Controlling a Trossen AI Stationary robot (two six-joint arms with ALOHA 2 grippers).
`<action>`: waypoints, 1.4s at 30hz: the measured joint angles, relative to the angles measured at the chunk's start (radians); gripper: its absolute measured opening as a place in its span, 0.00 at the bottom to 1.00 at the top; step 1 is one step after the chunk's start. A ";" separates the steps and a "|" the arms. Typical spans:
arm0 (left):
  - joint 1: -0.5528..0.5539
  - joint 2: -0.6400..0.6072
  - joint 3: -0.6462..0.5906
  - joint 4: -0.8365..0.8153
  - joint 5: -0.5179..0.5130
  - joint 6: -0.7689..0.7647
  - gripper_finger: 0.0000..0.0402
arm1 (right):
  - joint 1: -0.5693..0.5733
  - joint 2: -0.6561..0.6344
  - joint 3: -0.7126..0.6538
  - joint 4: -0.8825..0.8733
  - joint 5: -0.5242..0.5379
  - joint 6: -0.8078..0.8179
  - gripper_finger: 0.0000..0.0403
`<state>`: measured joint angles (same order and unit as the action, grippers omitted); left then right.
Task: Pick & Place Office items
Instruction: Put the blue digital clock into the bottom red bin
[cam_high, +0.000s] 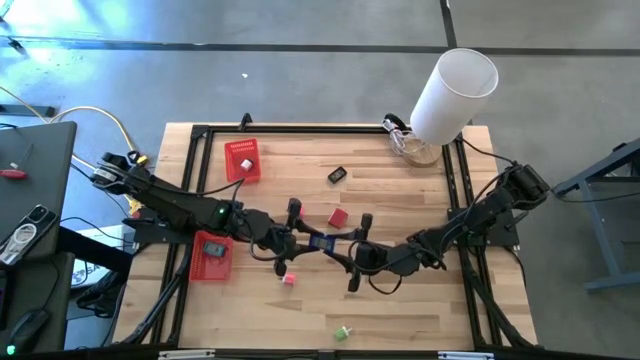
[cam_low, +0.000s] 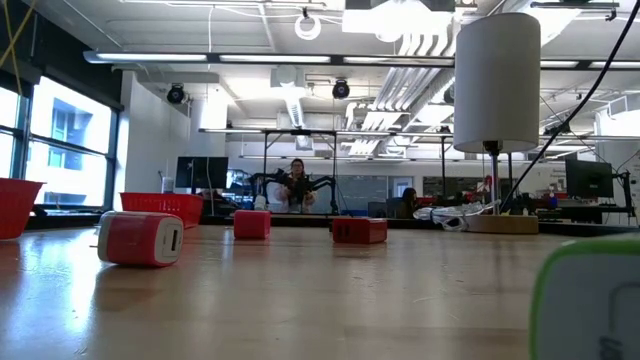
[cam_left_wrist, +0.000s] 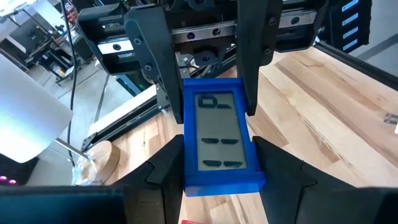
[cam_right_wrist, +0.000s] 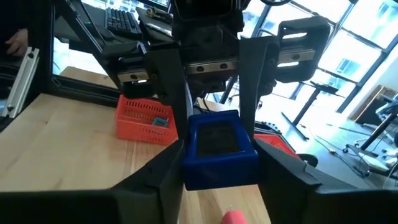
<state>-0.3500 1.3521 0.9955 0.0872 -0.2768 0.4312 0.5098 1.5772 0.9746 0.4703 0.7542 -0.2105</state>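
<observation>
Blue block is off the table at mid-table, pinched by both my grippers: left gripper from one side, right gripper from the other. Red block lies just beside them.

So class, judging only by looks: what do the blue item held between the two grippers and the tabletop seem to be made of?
Blue item: probably moulded plastic, an even saturated colour with a soft sheen and a raised rim. Tabletop: wood, pale planks with visible grain and seams.
</observation>
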 joint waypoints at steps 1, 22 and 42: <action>0.000 0.000 0.000 -0.001 0.000 -0.002 0.37 | 0.000 0.000 0.000 -0.001 0.000 0.001 0.45; -0.001 -0.003 -0.001 -0.065 -0.010 -0.197 0.37 | 0.097 -0.001 0.002 -0.013 0.276 -0.107 0.76; -0.027 -0.153 -0.002 -0.405 -0.031 -0.502 0.37 | 0.171 -0.001 0.001 -0.310 0.496 0.191 0.75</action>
<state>-0.3767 1.1988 0.9939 -0.3173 -0.3076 -0.0708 0.6809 1.5761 0.9760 0.1600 1.2505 -0.0200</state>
